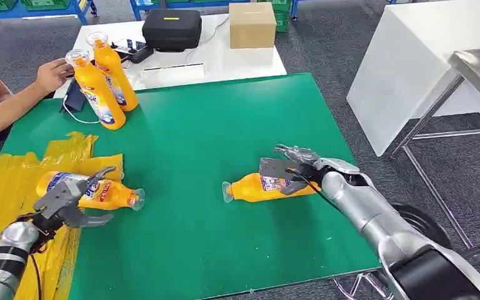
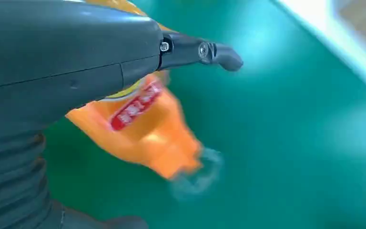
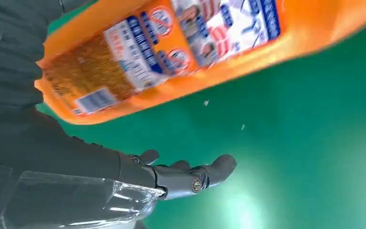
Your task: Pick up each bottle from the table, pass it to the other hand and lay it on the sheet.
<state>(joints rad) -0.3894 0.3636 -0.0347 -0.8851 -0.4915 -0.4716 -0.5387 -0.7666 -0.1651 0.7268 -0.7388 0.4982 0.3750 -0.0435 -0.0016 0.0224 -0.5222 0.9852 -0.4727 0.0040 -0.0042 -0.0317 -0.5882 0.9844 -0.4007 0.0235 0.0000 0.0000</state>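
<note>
The right hand hovers spread over a lying orange plastic bottle, holding nothing. The smooth, rigid bottle probably slips; its labelled waist looks the safest hold. The left hand is spread too.

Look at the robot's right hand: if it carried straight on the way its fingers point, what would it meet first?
Probably the lying orange bottle: the right hand is open right at its base, fingers pointing along it. Depth is unclear, so contact can't be confirmed.

Head camera is looking forward and down from high over the green worktop, taking in both arms. Left wrist camera is sitting close behind the left hand, facing a lying bottle. Right wrist camera is looking closely past the right hand at another bottle. All are sharing the worktop.
</note>
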